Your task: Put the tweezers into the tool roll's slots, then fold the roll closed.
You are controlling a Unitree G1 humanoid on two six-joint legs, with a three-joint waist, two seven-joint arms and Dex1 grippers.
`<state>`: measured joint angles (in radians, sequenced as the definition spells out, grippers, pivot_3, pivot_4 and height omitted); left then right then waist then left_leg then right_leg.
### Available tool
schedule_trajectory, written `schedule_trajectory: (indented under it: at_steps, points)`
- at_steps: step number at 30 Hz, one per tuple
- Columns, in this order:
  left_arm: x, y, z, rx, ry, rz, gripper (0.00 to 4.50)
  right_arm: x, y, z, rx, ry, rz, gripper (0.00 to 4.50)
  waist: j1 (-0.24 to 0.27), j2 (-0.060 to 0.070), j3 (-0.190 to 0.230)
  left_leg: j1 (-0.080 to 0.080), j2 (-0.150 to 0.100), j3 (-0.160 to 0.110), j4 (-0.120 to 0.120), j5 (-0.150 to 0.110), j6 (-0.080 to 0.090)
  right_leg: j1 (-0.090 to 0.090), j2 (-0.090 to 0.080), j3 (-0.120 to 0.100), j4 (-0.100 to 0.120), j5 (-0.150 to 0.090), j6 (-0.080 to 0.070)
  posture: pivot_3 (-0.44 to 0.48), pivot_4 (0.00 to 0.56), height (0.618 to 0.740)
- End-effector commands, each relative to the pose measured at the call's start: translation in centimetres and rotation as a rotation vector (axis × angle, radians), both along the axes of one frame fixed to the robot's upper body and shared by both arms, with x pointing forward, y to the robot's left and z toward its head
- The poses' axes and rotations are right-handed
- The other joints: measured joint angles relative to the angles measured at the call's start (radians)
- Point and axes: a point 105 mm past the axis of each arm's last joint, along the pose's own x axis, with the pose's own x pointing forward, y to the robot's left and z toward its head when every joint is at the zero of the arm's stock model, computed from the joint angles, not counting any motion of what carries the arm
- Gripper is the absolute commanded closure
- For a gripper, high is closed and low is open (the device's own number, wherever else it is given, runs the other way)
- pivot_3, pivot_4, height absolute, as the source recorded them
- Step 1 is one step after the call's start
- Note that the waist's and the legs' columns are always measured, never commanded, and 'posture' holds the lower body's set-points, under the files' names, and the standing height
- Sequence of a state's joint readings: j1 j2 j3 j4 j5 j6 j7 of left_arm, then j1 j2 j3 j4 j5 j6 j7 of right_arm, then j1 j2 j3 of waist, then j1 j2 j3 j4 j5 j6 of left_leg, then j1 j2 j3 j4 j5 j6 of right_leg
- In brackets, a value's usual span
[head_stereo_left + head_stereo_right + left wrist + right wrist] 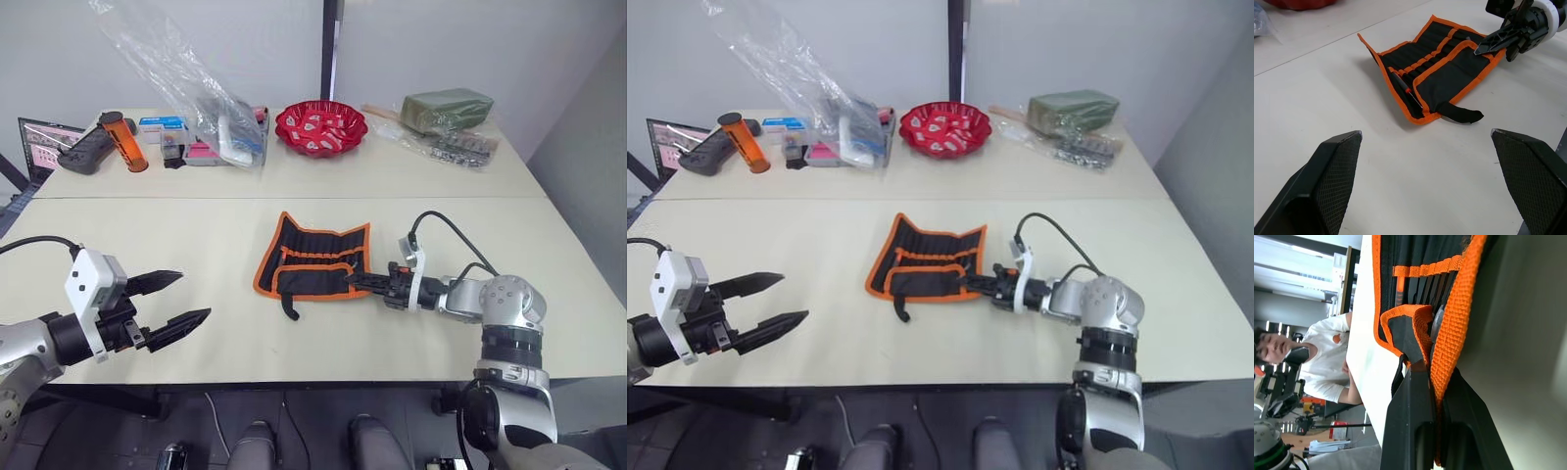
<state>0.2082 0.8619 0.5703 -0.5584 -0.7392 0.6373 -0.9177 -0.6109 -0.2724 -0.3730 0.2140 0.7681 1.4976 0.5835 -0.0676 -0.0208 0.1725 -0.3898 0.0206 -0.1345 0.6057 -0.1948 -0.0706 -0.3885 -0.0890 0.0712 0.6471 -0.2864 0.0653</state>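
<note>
The tool roll (313,259) lies mid-table, black with orange trim, its near flap folded partway over the inner face. My right gripper (358,282) is shut on the roll's orange edge at its right side; in the right wrist view the fingers (1410,411) clamp the trim (1449,342). A row of orange-edged slots (1425,61) shows inside, with one slim dark-handled tool tucked in at the left end and a grey one near the right. The short black strap (1462,114) sticks out toward the table's front. My left gripper (176,299) hangs open over bare table, well left of the roll.
Along the back stand a red bowl (320,127), a clear plastic bag (196,88) over small boxes, an orange canister (122,140) and a green packet (446,108). A laptop (44,142) sits far left. A person (1327,367) shows past the table's left end.
</note>
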Motion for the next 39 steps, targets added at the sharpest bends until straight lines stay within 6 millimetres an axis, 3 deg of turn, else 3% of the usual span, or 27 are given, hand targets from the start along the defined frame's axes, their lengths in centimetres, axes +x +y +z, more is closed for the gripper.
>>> schedule_trajectory:
  at_steps: [1,3,9,15,21,27,32,39]
  points:
    - [-0.1,-1.0,0.5,0.004,-0.02,-0.04,0.0,-1.0,-1.3,-0.4,-0.088,0.001,0.026,4.49,0.006,0.0,0.0,0.0,0.0,0.0,0.0,0.0,0.0,0.0,0.0,0.0,0.0,0.0,0.0,0.0,0.15,0.74]
    - [0.3,-1.2,0.3,-0.007,-0.021,-0.045,0.0,-0.9,-2.4,-0.4,-0.123,0.003,0.01,4.49,0.014,0.0,0.0,0.0,-0.001,0.0,0.0,0.0,0.0,0.0,-0.001,0.0,0.0,0.0,0.0,0.0,0.15,0.74]
    - [1.4,-2.1,-0.1,-0.022,-0.031,-0.083,0.0,0.0,-4.5,0.6,-0.176,-0.015,-0.014,2.54,0.02,0.0,0.0,-0.001,-0.002,0.0,0.002,0.0,0.0,0.0,-0.001,0.0,-0.001,0.0,0.0,0.0,0.15,0.74]
    - [2.0,-2.5,-0.6,-0.034,-0.037,-0.096,0.0,0.4,-5.7,1.8,-0.142,-0.017,-0.04,2.54,0.015,0.0,0.001,-0.001,-0.001,0.001,0.001,0.0,0.0,0.0,-0.001,0.001,-0.001,0.0,0.0,0.0,0.15,0.74]
    - [2.4,-2.8,-1.0,-0.041,-0.046,-0.104,0.0,0.3,-5.0,1.5,-0.111,-0.005,-0.018,2.54,0.019,0.0,0.001,-0.001,-0.001,0.001,0.001,0.0,0.0,0.0,-0.001,0.001,-0.001,0.0,0.0,0.0,0.15,0.74]
    - [2.5,-2.5,-0.9,-0.034,-0.055,-0.1,0.0,0.8,-4.9,2.1,-0.084,-0.014,-0.027,4.34,0.019,0.001,0.001,-0.001,-0.002,0.001,0.001,0.0,0.0,0.0,-0.001,0.001,-0.001,0.0,0.0,0.0,0.15,0.74]
    - [2.5,-2.4,-1.0,-0.03,-0.058,-0.093,0.0,0.8,-4.5,2.3,-0.083,-0.026,-0.014,4.43,0.019,0.001,0.001,-0.001,-0.001,0.001,0.001,0.0,0.0,0.0,-0.001,0.0,-0.001,0.0,0.0,0.0,0.15,0.74]
    - [2.3,-2.4,-1.2,-0.032,-0.057,-0.086,0.0,1.0,-4.2,4.6,-0.11,-0.099,0.023,4.43,0.018,0.001,0.001,-0.001,-0.001,0.001,0.001,0.0,0.0,0.0,-0.001,0.001,-0.001,0.0,0.0,0.0,0.15,0.74]
